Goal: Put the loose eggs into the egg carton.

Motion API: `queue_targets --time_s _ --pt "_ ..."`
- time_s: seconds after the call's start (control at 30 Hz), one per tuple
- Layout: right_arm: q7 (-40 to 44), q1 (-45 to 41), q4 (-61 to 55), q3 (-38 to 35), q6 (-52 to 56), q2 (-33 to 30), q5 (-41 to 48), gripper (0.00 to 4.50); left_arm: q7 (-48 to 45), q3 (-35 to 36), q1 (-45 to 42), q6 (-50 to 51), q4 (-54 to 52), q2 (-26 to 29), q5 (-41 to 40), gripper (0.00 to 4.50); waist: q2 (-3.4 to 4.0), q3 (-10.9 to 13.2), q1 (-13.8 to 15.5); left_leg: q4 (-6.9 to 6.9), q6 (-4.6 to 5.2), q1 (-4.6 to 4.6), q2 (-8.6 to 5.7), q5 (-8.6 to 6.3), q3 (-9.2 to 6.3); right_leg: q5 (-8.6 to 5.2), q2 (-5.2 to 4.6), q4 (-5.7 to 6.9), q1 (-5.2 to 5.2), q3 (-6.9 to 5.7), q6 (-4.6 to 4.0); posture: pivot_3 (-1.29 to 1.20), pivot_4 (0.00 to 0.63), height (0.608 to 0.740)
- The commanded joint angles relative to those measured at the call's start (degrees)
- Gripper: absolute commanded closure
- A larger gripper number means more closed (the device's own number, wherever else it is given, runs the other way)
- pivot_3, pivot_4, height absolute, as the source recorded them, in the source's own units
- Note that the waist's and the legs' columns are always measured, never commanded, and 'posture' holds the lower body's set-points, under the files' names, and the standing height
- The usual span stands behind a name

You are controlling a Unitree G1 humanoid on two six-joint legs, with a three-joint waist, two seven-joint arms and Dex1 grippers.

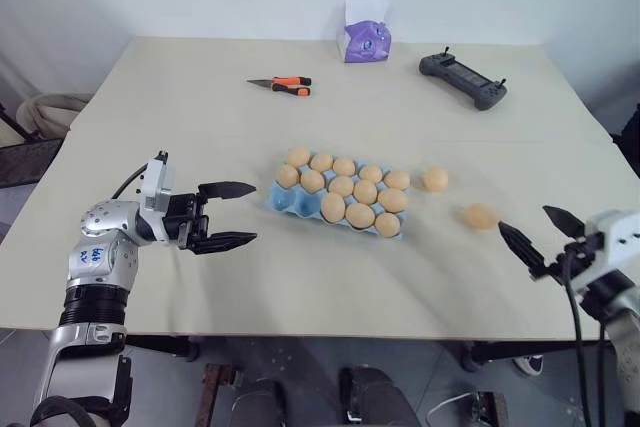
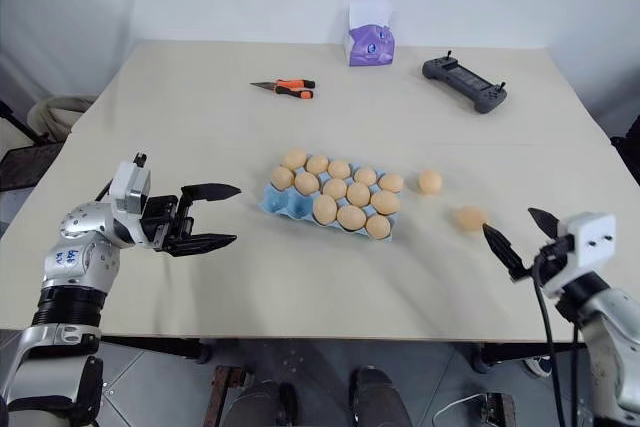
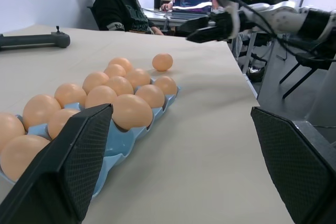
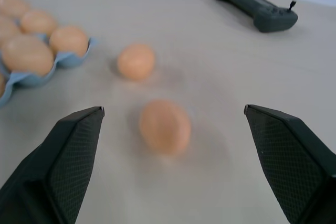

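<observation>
The light-blue egg carton (image 1: 276, 197) lies mid-table, its cups holding several pale orange eggs. Two loose eggs rest on the table to its right: one (image 1: 435, 179) close to the carton's far corner, the other (image 1: 481, 215) nearer the front edge. My right gripper (image 1: 523, 218) is open just right of that nearer egg (image 4: 165, 126), which lies between and beyond its fingers, untouched. Left of the carton hovers my left gripper (image 1: 254, 213), open and empty, pointing toward the carton (image 3: 123, 140).
At the back of the table stand a purple tissue box (image 1: 366, 41), orange-handled pliers (image 1: 283, 85) and a black controller (image 1: 463, 79). Beyond the table's right side, people (image 3: 118, 9) sit at a desk.
</observation>
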Motion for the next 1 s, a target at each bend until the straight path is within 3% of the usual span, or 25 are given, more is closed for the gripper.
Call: queue_targets --time_s 0.03,0.33,0.5,0.7,1.0 --pt "-2.6 -4.6 3.7 3.6 1.5 0.9 -1.6 0.02 -4.0 0.6 0.0 -0.5 -1.3 0.3 -1.0 0.0 0.0 0.0 0.1 -0.01 0.0 -0.02 0.0 0.0 0.0 0.0 0.0 -0.01 -0.02 0.0 0.0 0.0 0.15 0.74" --pt "-4.9 -12.1 14.9 10.8 1.0 0.7 -8.0 0.02 -2.8 1.0 1.7 -0.8 -3.2 0.4 -1.1 0.0 0.06 0.0 0.2 0.0 0.0 -0.1 0.0 -0.01 0.05 -0.01 0.0 -0.05 -0.09 0.0 -0.01 0.0 0.15 0.74" --pt "-5.2 -13.4 17.5 11.3 0.1 0.4 -9.7 0.02 -2.1 1.4 2.4 -0.9 -3.8 0.4 -1.1 0.0 0.07 0.0 0.2 0.02 0.0 -0.09 0.0 -0.01 0.07 -0.01 0.0 0.0 -0.1 0.01 -0.01 0.0 0.15 0.74" --pt "-4.5 -13.1 15.1 10.5 -1.2 0.4 -8.9 1.99 -1.7 1.8 3.0 -0.7 -4.6 0.3 -1.0 0.0 0.07 0.0 0.1 0.01 -0.01 -0.08 0.01 -0.01 0.06 -0.01 0.0 0.0 -0.09 0.01 -0.01 0.0 0.15 0.74" --pt "-4.9 -15.6 2.9 11.2 6.9 -0.3 -5.2 1.99 -1.7 1.9 2.9 -1.0 -4.4 0.2 -1.0 0.0 0.11 0.1 -0.3 0.01 -0.01 -0.08 0.02 -0.01 0.07 -0.01 0.0 0.04 -0.09 0.02 -0.01 0.0 0.15 0.74"
